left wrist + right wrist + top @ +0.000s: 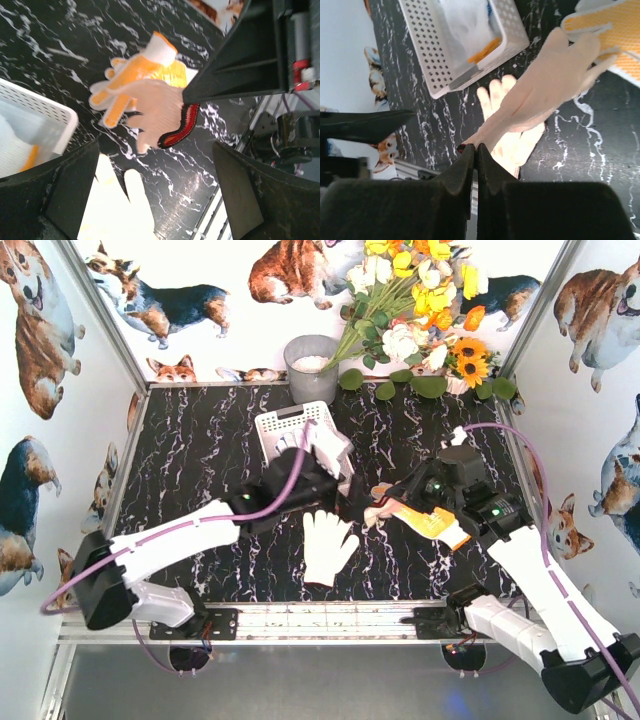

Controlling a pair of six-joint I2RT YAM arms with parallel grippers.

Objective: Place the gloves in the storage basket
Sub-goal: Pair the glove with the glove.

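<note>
Your right hand (475, 150) is clenched on the cuff of the cream glove (540, 95), whose fingers trail over the yellow glove (615, 25) near the storage basket (427, 60), left hand (155, 165) released; hold it up for the left hand to take before letting go.

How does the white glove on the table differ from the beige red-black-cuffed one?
White glove lies flat and untouched on the table; beige glove is pinched at its cuff by the right gripper. White glove is plain; beige glove has red-black cuff trim. Both are outside the storage basket.
</note>
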